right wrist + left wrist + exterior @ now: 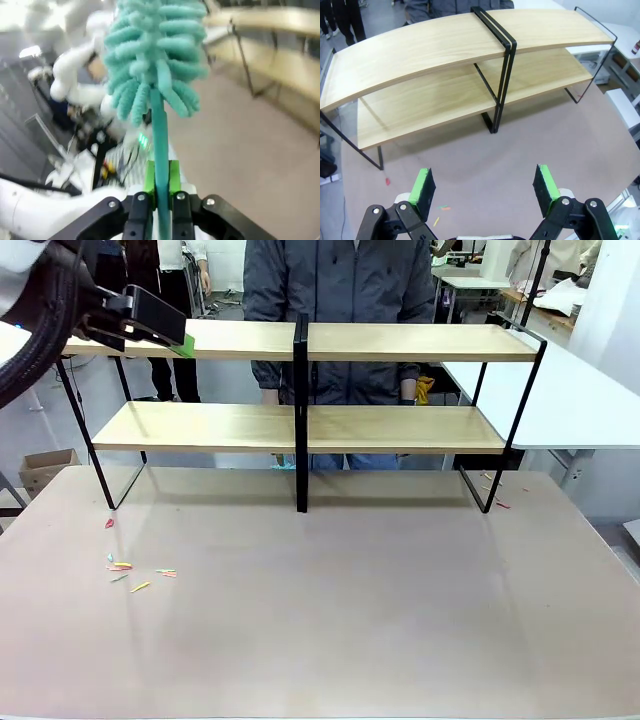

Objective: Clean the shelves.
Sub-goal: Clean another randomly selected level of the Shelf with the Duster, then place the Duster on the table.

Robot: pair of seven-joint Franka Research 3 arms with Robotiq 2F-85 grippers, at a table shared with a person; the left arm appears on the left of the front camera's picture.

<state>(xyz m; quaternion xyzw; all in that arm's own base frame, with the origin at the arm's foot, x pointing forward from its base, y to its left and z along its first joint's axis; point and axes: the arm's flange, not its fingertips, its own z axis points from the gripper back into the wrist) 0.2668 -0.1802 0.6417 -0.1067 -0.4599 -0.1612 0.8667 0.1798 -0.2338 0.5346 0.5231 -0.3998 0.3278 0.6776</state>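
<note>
The shelves stand across the far half of the table, two light-wood boards in a thin black frame with a black centre post. My left gripper hovers by the left end of the top board; in the left wrist view it is open and empty, looking down at the shelves from the front. My right gripper is shut on the thin teal handle of a fluffy teal duster, whose head stands up in front of the camera. The shelves lie blurred beyond it.
Small coloured scraps lie on the table at front left, with a few more by the shelves' right foot. A person stands behind the shelves. A white table adjoins at right. A cardboard box sits on the floor at left.
</note>
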